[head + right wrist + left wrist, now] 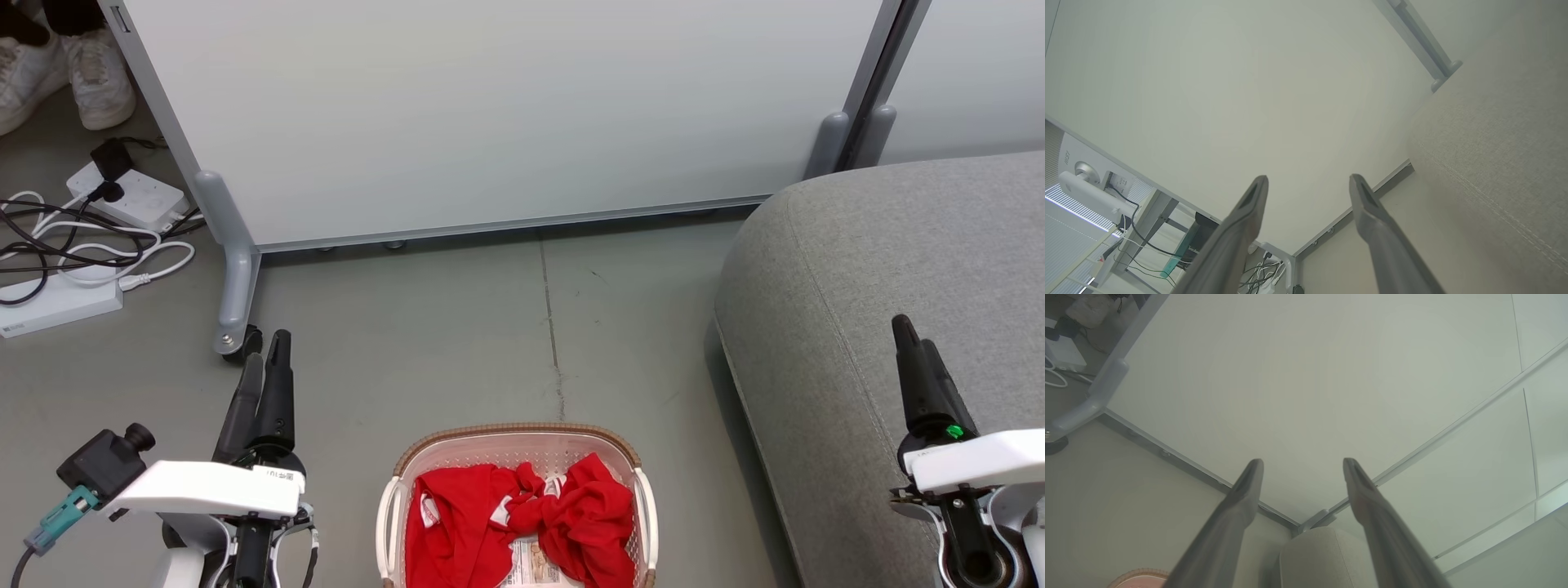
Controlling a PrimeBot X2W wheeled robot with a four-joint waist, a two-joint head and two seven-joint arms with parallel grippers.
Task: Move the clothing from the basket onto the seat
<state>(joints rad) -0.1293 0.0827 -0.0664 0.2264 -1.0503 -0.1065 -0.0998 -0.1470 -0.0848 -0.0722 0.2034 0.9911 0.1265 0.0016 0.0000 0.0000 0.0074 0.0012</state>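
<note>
Crumpled red clothing (pixel 522 514) with white trim lies in the cream basket (pixel 514 434) with a brown rim, on the floor at the bottom centre of the head view. The grey seat (pixel 898 269) fills the right side. My left gripper (pixel 268 359) hangs open to the left of the basket, over bare floor, holding nothing. My right gripper (pixel 910 339) is raised over the seat's front edge, also open and empty. The left wrist view has the open left gripper (pixel 1302 463), the basket rim (pixel 1141 575) and a corner of the seat (pixel 1323 555). The right wrist view has the open right gripper (pixel 1308 181) beside the seat (pixel 1502 143).
A white partition panel (pixel 490 106) on grey wheeled feet (pixel 233 278) stands behind the floor area. Power strips and tangled cables (pixel 90 237) lie at the left. A person's white shoes (pixel 73 69) are at the top left. A crack (pixel 555 327) runs down the grey floor.
</note>
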